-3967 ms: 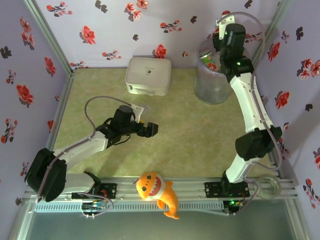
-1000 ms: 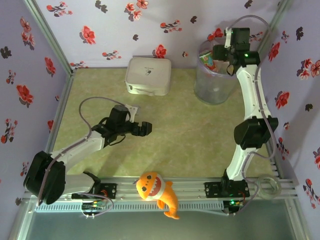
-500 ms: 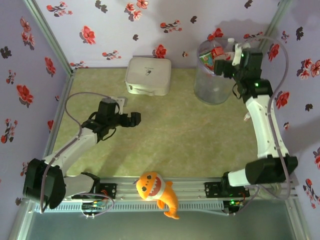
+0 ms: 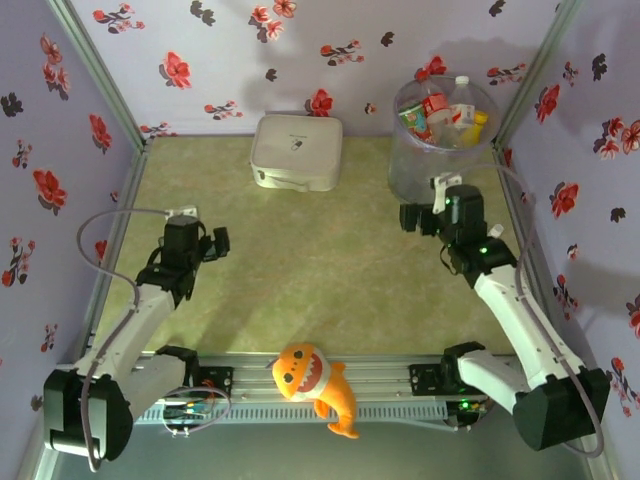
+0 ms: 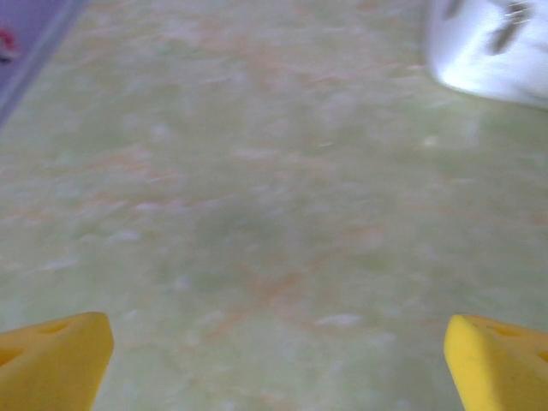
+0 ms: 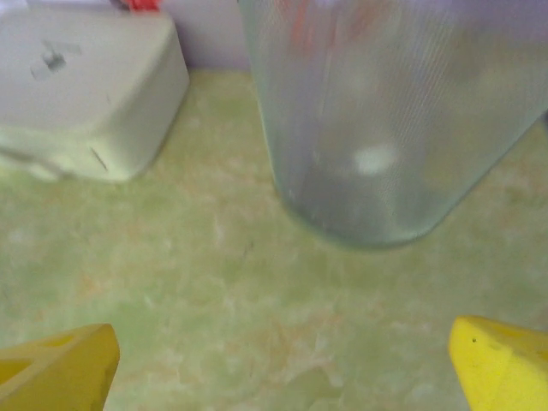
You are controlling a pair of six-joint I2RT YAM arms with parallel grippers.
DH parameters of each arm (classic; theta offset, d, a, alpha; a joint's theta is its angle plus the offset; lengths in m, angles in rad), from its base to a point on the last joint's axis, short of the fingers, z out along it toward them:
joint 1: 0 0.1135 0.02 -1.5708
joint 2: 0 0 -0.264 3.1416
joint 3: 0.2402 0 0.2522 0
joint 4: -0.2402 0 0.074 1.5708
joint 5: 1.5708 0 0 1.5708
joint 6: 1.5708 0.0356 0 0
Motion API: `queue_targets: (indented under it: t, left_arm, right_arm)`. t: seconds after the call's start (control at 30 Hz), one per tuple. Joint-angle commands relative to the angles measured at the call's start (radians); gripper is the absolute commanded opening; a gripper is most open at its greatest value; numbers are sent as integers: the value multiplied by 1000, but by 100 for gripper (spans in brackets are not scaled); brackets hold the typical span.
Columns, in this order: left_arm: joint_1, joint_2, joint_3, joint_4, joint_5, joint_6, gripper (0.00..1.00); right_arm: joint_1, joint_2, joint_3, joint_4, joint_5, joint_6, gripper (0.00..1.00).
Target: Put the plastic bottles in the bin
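The bin (image 4: 436, 160) stands at the far right corner, and several plastic bottles (image 4: 444, 112) with red labels and one yellow one lie inside it. In the right wrist view the bin (image 6: 385, 111) rises just ahead, its ribbed wall blurring what is inside. My right gripper (image 4: 411, 218) hangs open just in front of the bin's base, its yellow fingertips (image 6: 56, 368) wide apart over bare mat. My left gripper (image 4: 217, 243) is open at the left side of the mat, with nothing between its yellow fingertips (image 5: 53, 358).
A white rounded square box (image 4: 296, 150) sits at the back centre, with its corner (image 5: 492, 43) in the left wrist view and the box (image 6: 86, 86) left of the bin in the right wrist view. An orange plush shark (image 4: 315, 382) lies on the front rail.
My right arm has pulled back from above the bin and dropped down in front of it. My left arm has drawn back to the left side.
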Motion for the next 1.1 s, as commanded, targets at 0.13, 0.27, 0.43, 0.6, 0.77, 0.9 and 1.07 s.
queue_targets:
  t: [0.13,0.27,0.43,0.6,0.77,0.9,1.07]
  left_arm:
    - [101,-16,-131,263,-89,96,100]
    - [136,59,-167,396,-68,152,100]
    - [176,203,-200,603,-15,167,100]
    - [192,313,-181,746,28,193,100]
    - [203,417,-152,878,32,208,100]
    - [211,496,-132,930,70,205,100]
    - [210,551,-154,1015,112,222,100]
  right_arm:
    - [15,23,-304,349,162,64,99]
    - [15,61,-331,424,201,36,99]
    - [5,122,-319,508,232,3,99]
    - [-25,256,-363,708,261,-51,99]
    - [-62,395,-376,882,244,-46,99]
    - [-80,439,-330,853,224,-77,99]
    - [-116,473,-401,1059,192,-127,99]
